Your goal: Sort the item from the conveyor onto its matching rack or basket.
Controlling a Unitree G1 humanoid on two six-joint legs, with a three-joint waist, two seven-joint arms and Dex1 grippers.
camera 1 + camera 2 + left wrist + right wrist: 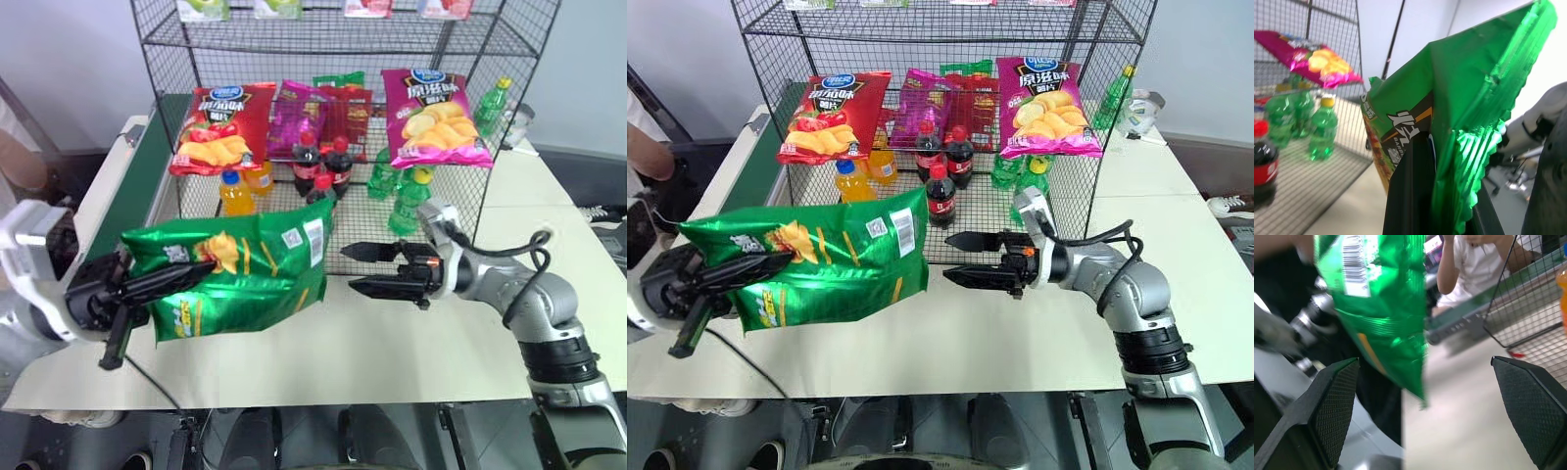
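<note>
left gripper (162, 282) clamps the green bag (245, 269), lifted above the table (392, 352). right gripper (367, 267) gapes empty beside it. rack (333, 137) holds crisp bags and bottles.

Green crisp bag (235, 279): glossy, crinkled foil-like film with bright highlights and a serrated edge; white printed barcode patch at its 1 o'clock corner; rack (294, 39): thin black wire grid, matt; red crisp bag (217, 127) and magenta crisp bag (434, 119): shiny film; bottles (323, 166): clear glossy plastic; table (392, 352): smooth matt cream surface; right gripper (958, 258): matt black fingers with cross-hatched textured pads (1337, 401); conveyor (137, 176): matt dark-green belt.
</note>
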